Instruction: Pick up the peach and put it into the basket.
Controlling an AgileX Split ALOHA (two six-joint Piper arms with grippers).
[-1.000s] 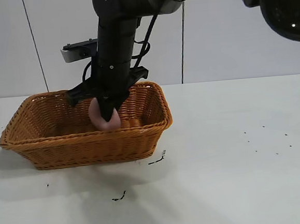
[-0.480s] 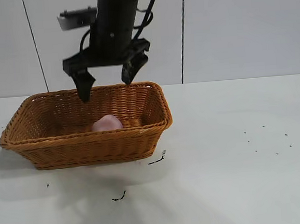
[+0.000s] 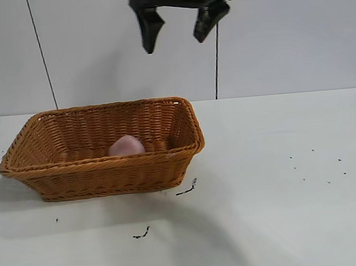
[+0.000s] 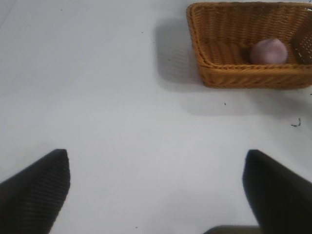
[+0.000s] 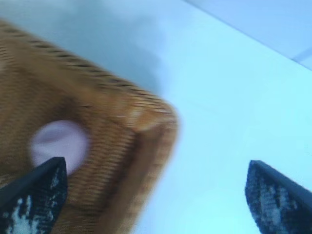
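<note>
Peach (image 3: 126,145) lies in the wicker basket (image 3: 101,170).
Its orientation is unclear; right gripper (image 3: 178,27) hangs high above, jaws spread, empty.

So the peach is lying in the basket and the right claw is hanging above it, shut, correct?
Not quite. The peach does lie in the basket, and the right claw does hang above it, but the claw is open, its two fingers spread wide apart with nothing between them. The exterior view shows this plainly.
</note>
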